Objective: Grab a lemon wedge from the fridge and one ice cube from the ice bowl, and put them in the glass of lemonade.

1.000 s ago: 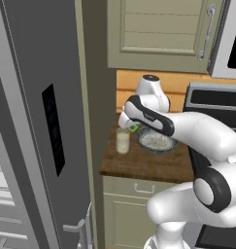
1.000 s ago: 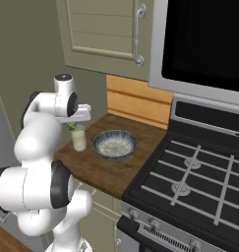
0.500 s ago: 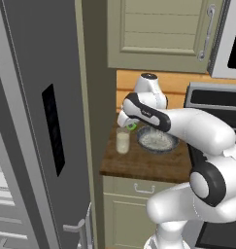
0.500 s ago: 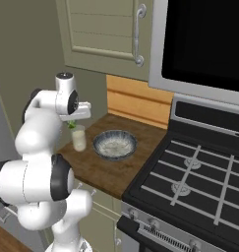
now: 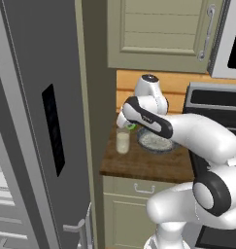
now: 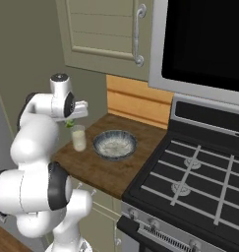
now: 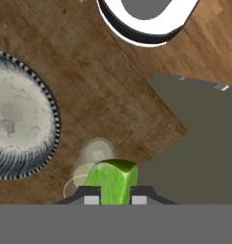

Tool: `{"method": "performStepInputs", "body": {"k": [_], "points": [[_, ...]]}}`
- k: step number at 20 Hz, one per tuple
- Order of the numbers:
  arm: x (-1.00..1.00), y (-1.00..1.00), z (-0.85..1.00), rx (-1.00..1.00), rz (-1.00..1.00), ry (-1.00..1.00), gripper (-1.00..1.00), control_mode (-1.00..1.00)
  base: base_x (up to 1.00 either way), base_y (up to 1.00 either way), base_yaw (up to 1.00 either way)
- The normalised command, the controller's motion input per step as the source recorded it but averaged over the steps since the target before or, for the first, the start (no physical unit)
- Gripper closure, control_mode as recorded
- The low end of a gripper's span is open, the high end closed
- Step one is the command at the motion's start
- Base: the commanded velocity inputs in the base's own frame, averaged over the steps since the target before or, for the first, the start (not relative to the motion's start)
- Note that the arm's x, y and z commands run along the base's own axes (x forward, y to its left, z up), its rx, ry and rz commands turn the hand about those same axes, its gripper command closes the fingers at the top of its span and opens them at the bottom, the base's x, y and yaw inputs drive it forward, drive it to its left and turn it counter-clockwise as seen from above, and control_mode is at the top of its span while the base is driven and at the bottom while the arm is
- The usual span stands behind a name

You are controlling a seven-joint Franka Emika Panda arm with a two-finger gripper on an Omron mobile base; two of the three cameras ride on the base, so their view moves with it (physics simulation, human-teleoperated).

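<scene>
My gripper (image 7: 111, 196) is shut on the lemon wedge (image 7: 112, 181), a small yellow-green piece that hangs just above the glass of lemonade (image 7: 88, 164). In the left base view the gripper (image 5: 128, 126) sits over the rim of the glass (image 5: 122, 141), with the wedge (image 5: 131, 127) showing as a green speck. The right base view shows the wedge (image 6: 70, 124) above the glass (image 6: 79, 139). The ice bowl (image 6: 114, 144) stands right of the glass on the wooden counter (image 6: 96, 167); one pale cube (image 7: 6, 127) lies in the bowl (image 7: 17, 124). The grey fridge (image 5: 37, 121) fills the left.
A black stove (image 6: 199, 177) with grey grates sits right of the counter, under a dark microwave (image 6: 204, 39). Beige wall cabinets (image 5: 158, 34) hang above the counter. A wooden backsplash (image 6: 135, 101) runs behind the bowl. A drawer (image 5: 139, 187) sits under the counter edge.
The gripper with the lemon wedge has shifted slightly, staying over the glass. Nothing else has moved.
</scene>
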Motion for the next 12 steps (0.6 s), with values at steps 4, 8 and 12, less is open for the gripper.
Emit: {"method": "performStepInputs", "body": {"k": [4, 8, 12], "points": [[-0.05, 0.04, -0.15, 0.0, 0.0, -0.11, 1.0, -1.0, 0.0, 0.0, 0.0], [0.0, 0.05, -0.04, 0.0, 0.0, -0.05, 1.0, -1.0, 0.0, 0.0, 0.0], [0.0, 0.04, -0.02, 0.0, 0.0, -0.04, 1.0, -1.0, 0.0, 0.0, 0.0]]}}
